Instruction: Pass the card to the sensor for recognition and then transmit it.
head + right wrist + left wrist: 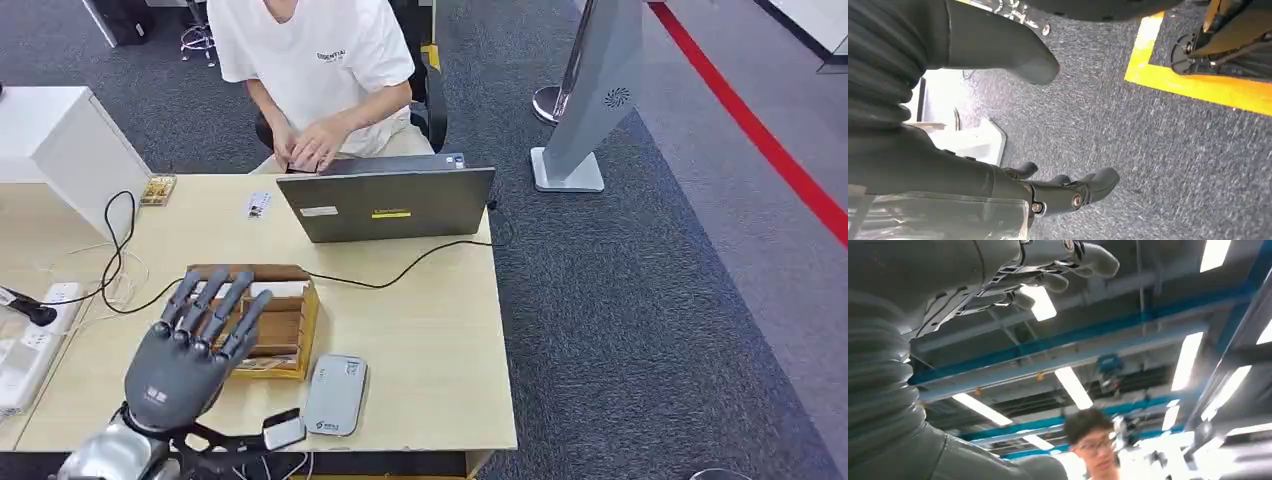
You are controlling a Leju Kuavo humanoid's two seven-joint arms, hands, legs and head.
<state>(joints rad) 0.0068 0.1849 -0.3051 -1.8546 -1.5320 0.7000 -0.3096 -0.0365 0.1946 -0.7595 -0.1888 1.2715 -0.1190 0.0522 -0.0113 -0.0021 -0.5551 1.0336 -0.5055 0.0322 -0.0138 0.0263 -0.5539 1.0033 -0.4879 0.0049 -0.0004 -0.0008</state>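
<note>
In the lower left of the head view, the robot's grey left hand point(195, 335) is raised palm-forward with its fingers pointing up and spread, holding nothing, over the open brown cardboard box point(292, 330) that sits on the pale wooden table point(430, 340). The fingertips show against the left half of the box, but are raised clear of it. Inside the box lie thin flat cards point(272, 290), partly covered by the hand. Just right of the box, near the table's lower edge, lies the flat silver-grey rectangular card sensor point(335, 394). In the centre, above the box, stands an open grey laptop point(388, 203) with a yellow sticker, its back turned toward the camera, and a black cable point(400, 272) runs from it across the tabletop. A person in a white T-shirt point(310, 60) sits behind the laptop at the top of the frame, hands together by its left corner. A small white card-like item point(258, 205) lies left of the laptop.

In the right wrist view the robot's right hand point(1048, 192) hangs above dark grey carpet point(1148, 150), fingers curled slightly and apart, gripping nothing.
</note>
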